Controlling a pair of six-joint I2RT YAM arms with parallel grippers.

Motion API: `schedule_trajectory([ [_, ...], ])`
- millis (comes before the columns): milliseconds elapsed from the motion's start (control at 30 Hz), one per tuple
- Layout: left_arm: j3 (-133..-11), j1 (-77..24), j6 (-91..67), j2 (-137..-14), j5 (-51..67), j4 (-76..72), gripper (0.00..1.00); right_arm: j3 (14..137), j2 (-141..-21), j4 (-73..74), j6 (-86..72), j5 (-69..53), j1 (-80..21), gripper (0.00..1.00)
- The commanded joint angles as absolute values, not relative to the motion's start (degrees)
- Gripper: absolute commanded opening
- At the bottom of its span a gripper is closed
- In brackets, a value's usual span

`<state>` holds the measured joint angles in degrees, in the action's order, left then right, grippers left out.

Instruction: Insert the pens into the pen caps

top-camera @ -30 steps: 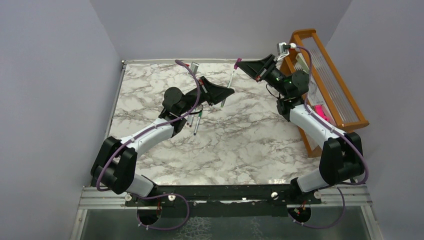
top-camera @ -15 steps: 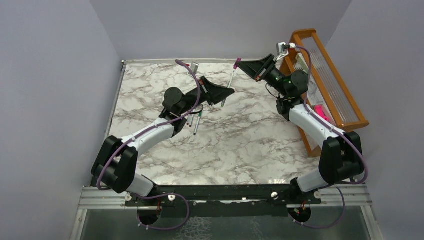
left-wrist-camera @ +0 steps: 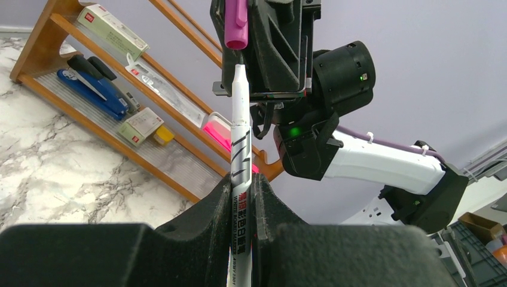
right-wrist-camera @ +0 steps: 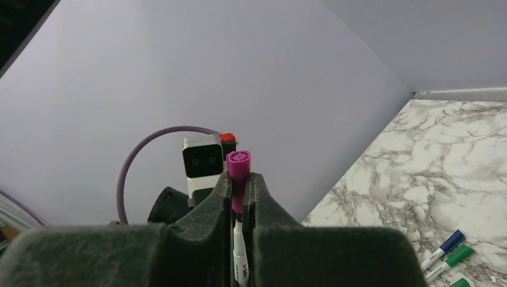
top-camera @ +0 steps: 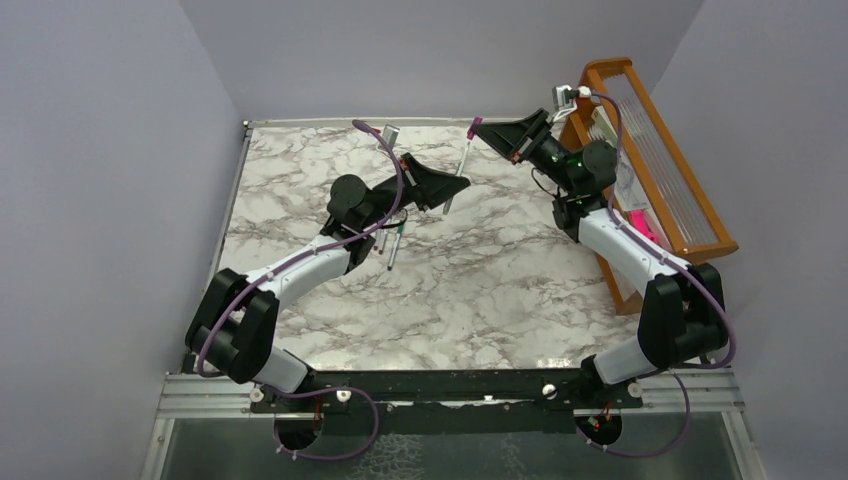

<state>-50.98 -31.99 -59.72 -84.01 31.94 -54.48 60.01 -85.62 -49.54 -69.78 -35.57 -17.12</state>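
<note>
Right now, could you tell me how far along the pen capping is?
Done, apparently: a blue-capped pen and a green-capped pen lie on the table. In hand: the left gripper holds a pen, its tip at the mouth of the magenta cap pinched in the right gripper, not seated. Left: pushing them together.

Both arms reach inward, ends nearly meeting.
The left gripper [left-wrist-camera: 242, 186] pinches a thin white pen [left-wrist-camera: 238, 143]; the right gripper [right-wrist-camera: 239, 186], seemingly aligned, clamps a magenta cap [right-wrist-camera: 238, 165].
</note>
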Motion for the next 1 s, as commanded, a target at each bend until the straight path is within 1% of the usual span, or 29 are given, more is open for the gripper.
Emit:
schedule_trajectory([
  [0,-51.25,-31.99,-60.12,-83.73,32.81,-57.39,0.0,59.42,-84.99,-50.48,-69.08,-36.85,-16.79,0.01],
  [800,-53.15,-32.04,-59.55,-85.43,33.39,-58.18,0.0,58.36,-83.98,-49.06,-68.38,-38.23,-16.79,0.01],
  [967,-54.2,-32.0,-59.23,-86.06,33.67,-58.18,0.0,58.43,-83.69,-46.83,-67.4,-39.03,-16.79,0.01],
])
